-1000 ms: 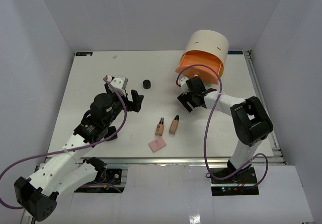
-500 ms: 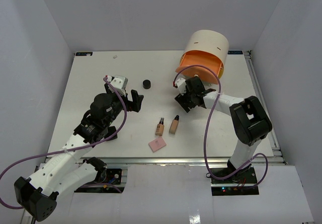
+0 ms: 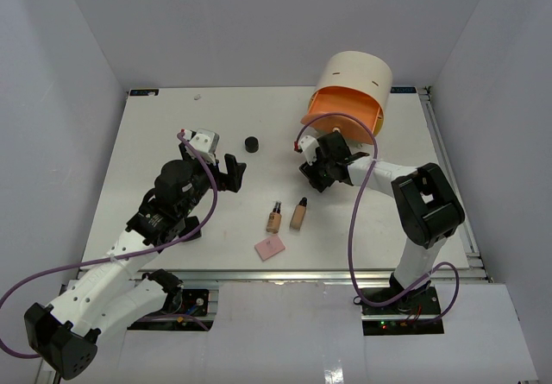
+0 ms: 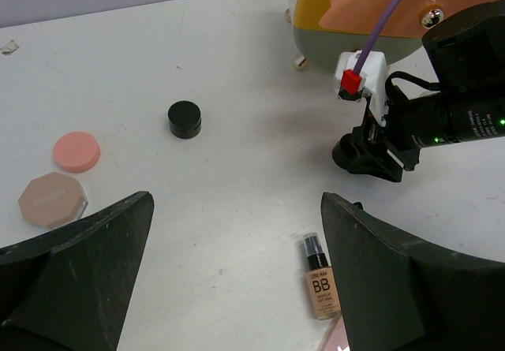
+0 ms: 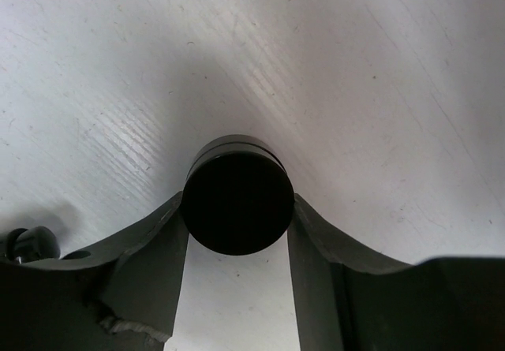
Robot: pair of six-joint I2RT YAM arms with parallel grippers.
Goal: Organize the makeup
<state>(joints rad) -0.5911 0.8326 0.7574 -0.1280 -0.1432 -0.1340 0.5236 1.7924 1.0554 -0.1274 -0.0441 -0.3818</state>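
As one reads outward from the arm bases, flat pink square [image 3: 270,248]: lies flat on the table [image 3: 155,134], nearer the bases than either pincer and roughly between them.
Left beige bottle [image 3: 274,219]: on its side, black cap pointing away from the bases, nearer than the right pincer and to its left.
Right beige bottle [image 3: 299,214]: just beside the first and lying the same way.
Left pincer [image 4: 237,201]: jaws spread wide, nothing between them.
Pink round disc [image 4: 76,151]: on the table by the left pincer's finger at the left of the wrist view.
Beige octagonal compact [image 4: 52,199]: close beside the disc, nearer that finger.
Right pincer [image 3: 315,173]: low at the table, fingers [image 5: 170,240] pressed against both sides of a jar.
Gripped black jar [image 5: 238,205]: upright between those fingers, lid towards the wrist camera.
Second black jar [image 3: 251,144]: stands alone beyond the left pincer, to the left of the right pincer and apart from both.
Cream cylinder [image 3: 355,78]: just beyond the right pincer, its orange drawer [image 3: 341,112] swung out towards it.
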